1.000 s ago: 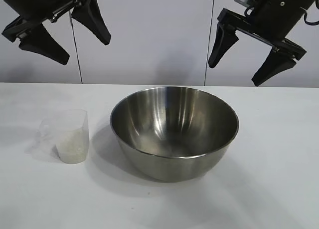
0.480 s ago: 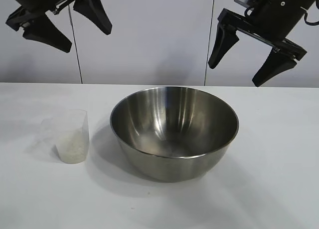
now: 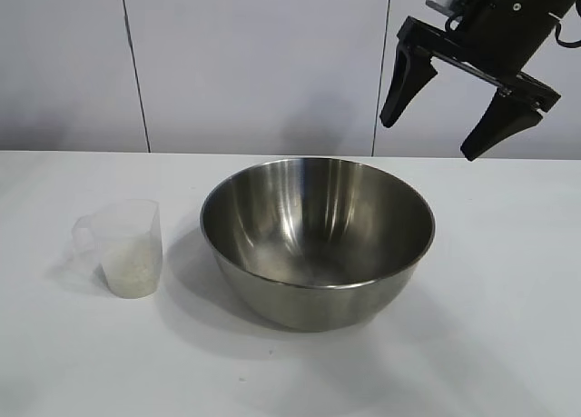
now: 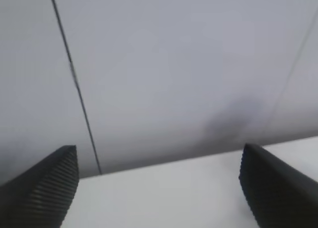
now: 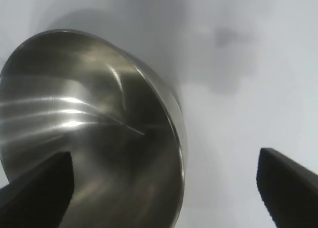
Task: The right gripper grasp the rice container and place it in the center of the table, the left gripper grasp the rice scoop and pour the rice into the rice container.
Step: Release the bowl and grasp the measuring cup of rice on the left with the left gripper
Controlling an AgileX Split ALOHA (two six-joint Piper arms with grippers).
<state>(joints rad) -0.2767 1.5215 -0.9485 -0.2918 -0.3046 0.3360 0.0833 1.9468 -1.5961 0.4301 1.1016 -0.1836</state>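
Observation:
The rice container, a large shiny steel bowl, stands in the middle of the white table. To its left stands the rice scoop, a small clear cup holding a pale heap of rice. My right gripper hangs open high above the bowl's far right rim, holding nothing. In the right wrist view the bowl lies below the right gripper, its rim between the spread fingers. My left gripper is out of the exterior view. Its wrist view shows it open and empty, facing the table's far edge.
A grey panelled wall with vertical seams rises behind the table's far edge. Bare tabletop lies in front of the bowl and to its right.
The left gripper has risen out of the top left of the exterior view. The right gripper, bowl and scoop have stayed put.

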